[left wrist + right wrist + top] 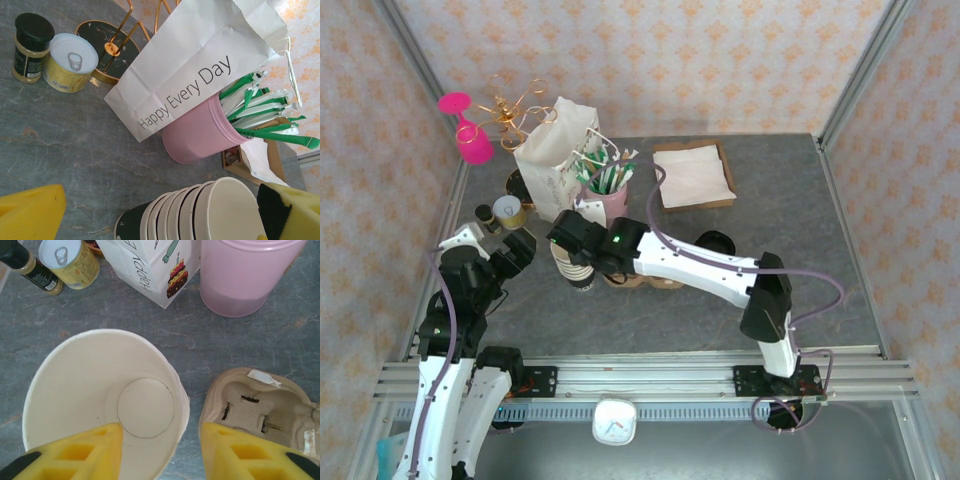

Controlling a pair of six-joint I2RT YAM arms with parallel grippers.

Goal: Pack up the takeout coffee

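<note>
Early days on this one, I'd say. The cardboard carrier (255, 405) sits on the worktop (670, 320) just right of the stack of lidless cups (577, 272), and the one pocket I can see into has nothing in it. So nothing looks packed yet.

The right fingers (75, 452) are about half apart and straddle the rim of the top cup (145, 407). One is down inside it and the other is outside, between the cup and the carrier. There's a sliver of gap on the outer side, so I wouldn't call it a pinch yet. The left fingers (30, 212) are spread as wide as they go with nothing in them, parked just left of the stack.

The takeout coffee (716, 242) is my best guess for the dark round thing just past the right forearm, near the carrier's far side. It looks like the black lid, but the arm hides whatever is under it, so I can't be sure.

What's left, as I read it, is pretty much everything. The lidded cup needs to get into the carrier, and maybe into the paper bag (555, 160) after that.
</note>
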